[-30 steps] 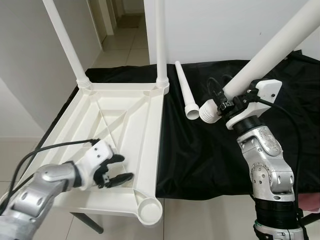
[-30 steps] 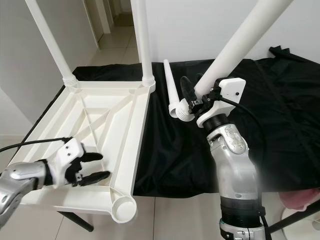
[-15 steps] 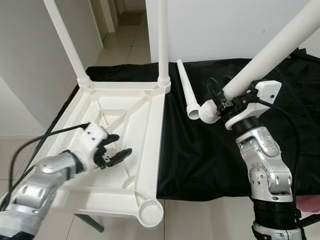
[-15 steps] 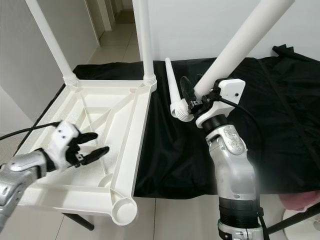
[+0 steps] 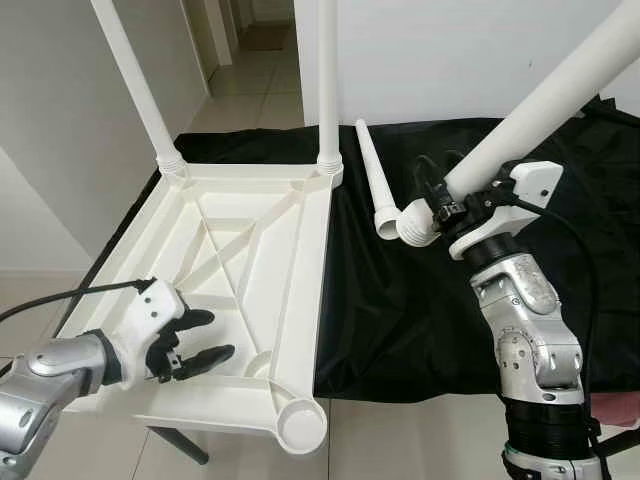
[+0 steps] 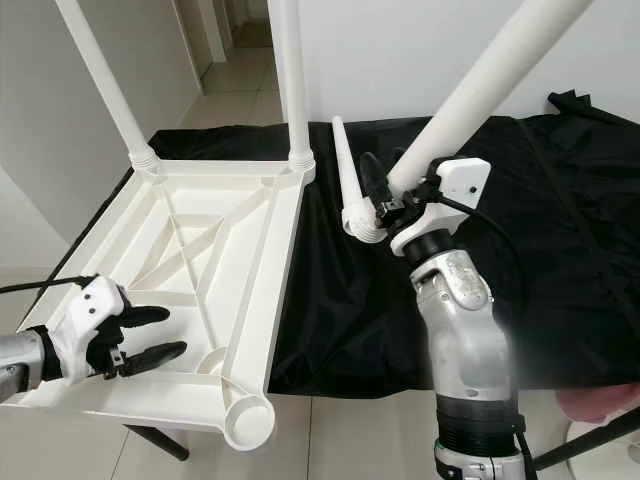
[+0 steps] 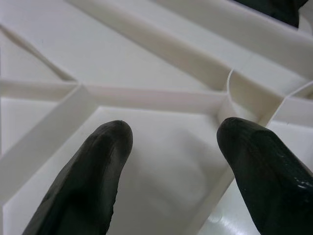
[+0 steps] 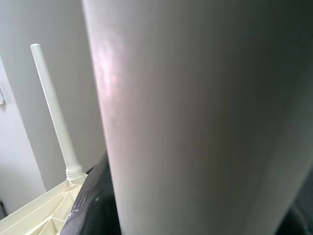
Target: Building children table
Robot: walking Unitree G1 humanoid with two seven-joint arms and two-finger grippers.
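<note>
White moulded plastic is what we are working with, and we judge it light, stiff and rather slick. Starting on our left, our left gripper [image 5: 197, 340] hovers with its fingers spread apart and empty over the near end of the upturned tabletop [image 5: 250, 250], just above a ribbed pocket beside the vacant corner socket [image 5: 300, 425]. The ribs and raised rim look like the safest places to steady this panel; the flat skin between them would probably flex. Two legs already stand upright in the far corners, the far-left leg [image 5: 135, 85] and the far-right leg [image 5: 326, 80].

Moving right, a spare leg [image 5: 372, 180] lies on the black cloth [image 5: 400, 310] just beside the tabletop. Further right, our right gripper [image 5: 437, 205] is clamped around the held leg [image 5: 545, 105] close to its threaded end, the long shaft slanting up and away. Held that low, the shaft could swing, so we would move it slowly.

Beneath everything sits a draped table; pale floor tiles [image 5: 250, 90] and plain walls surround it, with a corridor beyond.
</note>
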